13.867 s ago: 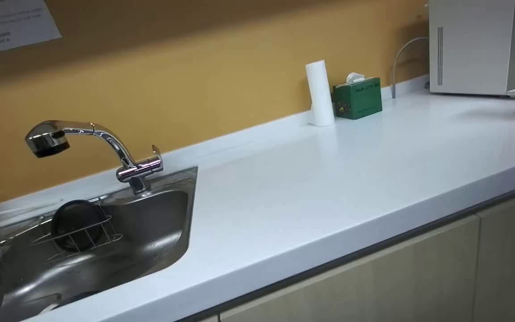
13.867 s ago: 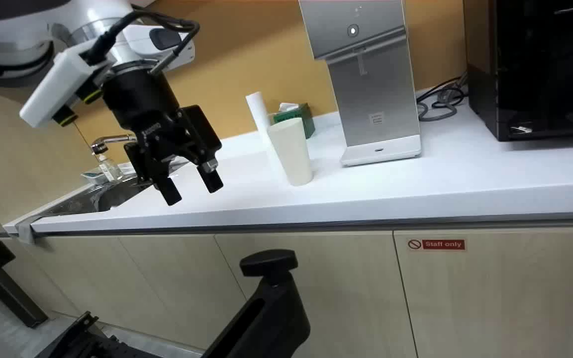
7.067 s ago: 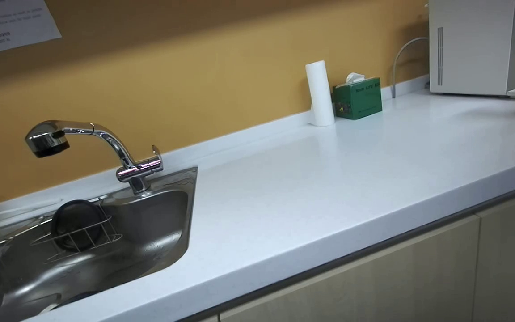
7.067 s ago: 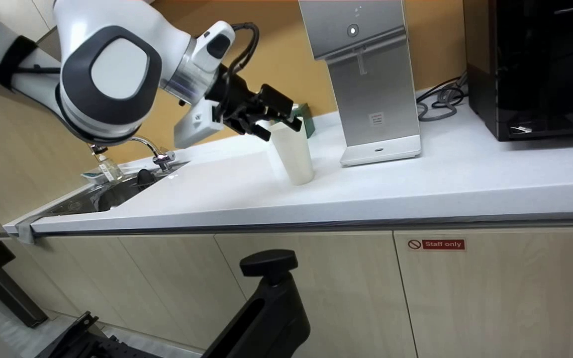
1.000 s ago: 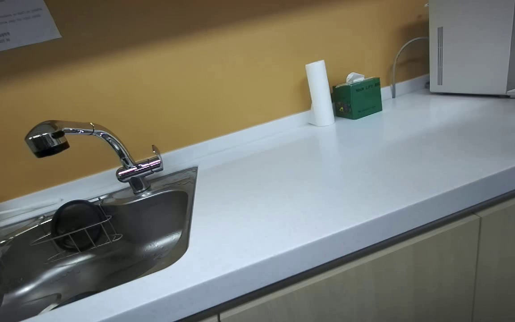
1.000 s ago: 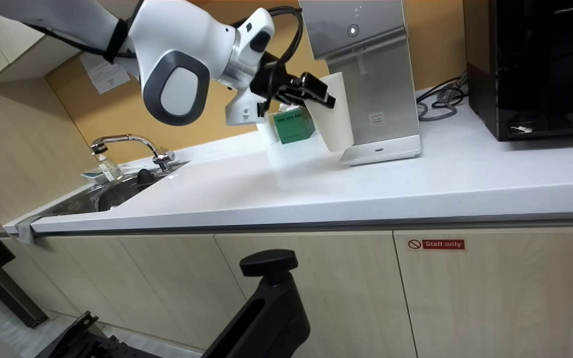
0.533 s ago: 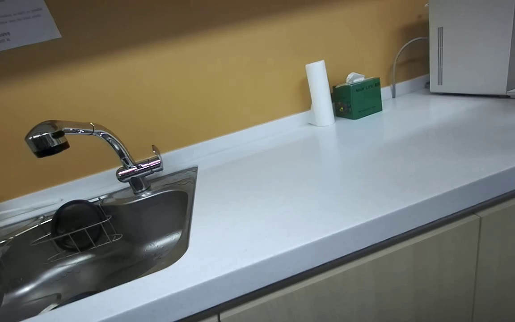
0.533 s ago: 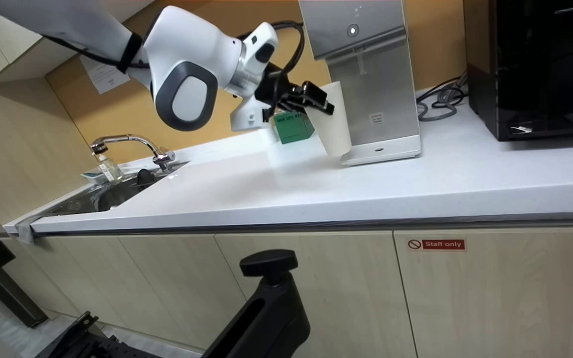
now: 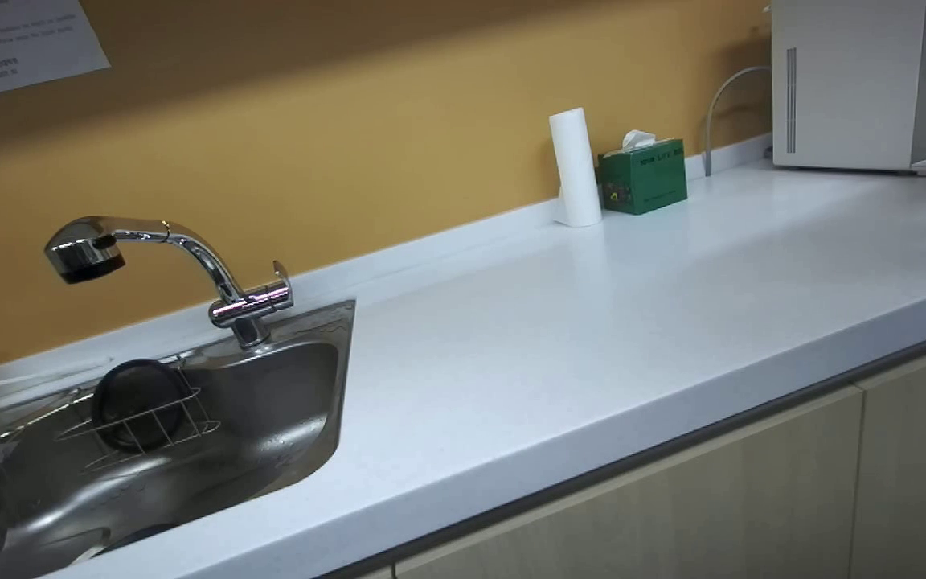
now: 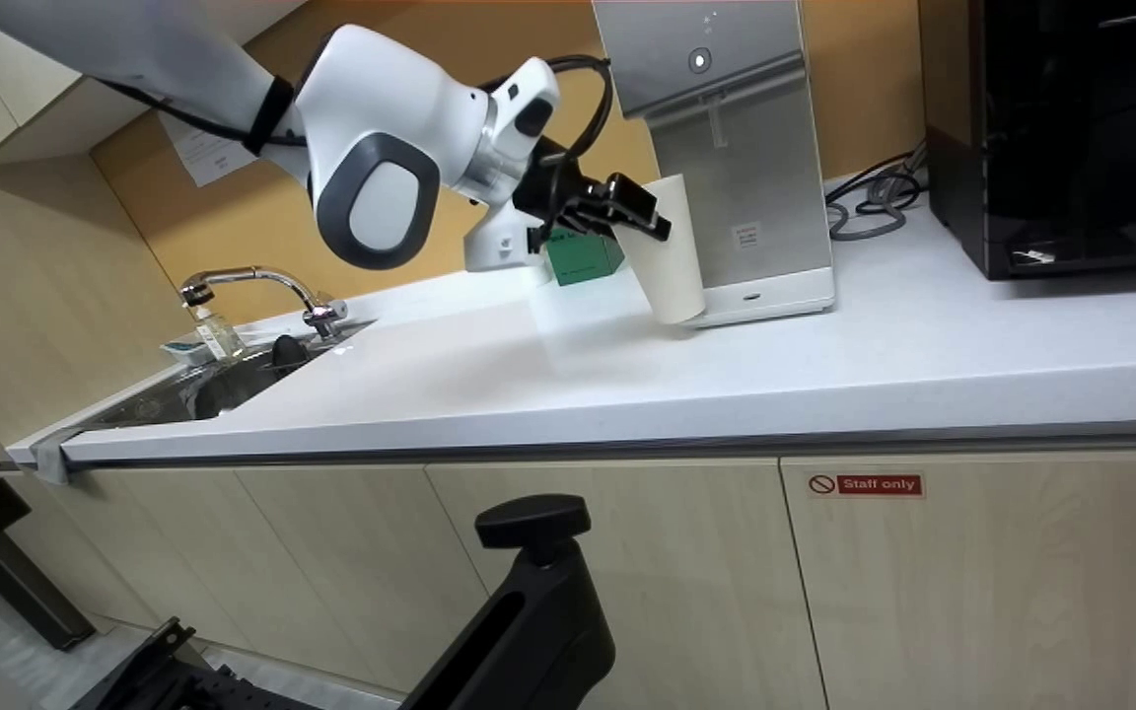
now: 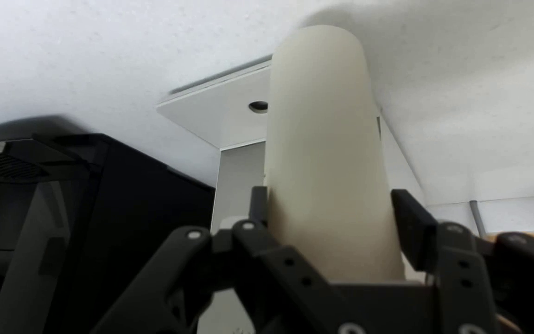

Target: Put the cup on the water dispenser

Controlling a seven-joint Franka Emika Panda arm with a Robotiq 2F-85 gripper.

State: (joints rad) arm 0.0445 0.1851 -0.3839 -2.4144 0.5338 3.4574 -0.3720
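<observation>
Your claw [image 11: 329, 206] is clamped on the cup [image 10: 670, 274], foot below the claw; water dispenser [image 10: 750, 197] just ahead; go in low and you likely snag that foot on the tray [image 11: 220, 111], twisting the cup; release early and it may topple off.

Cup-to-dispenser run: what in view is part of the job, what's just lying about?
Job: white cup, gripper holding it, water dispenser.

Just about: green tissue box, slim white roll, sink tap, clear bottle, black boxy appliance.
</observation>
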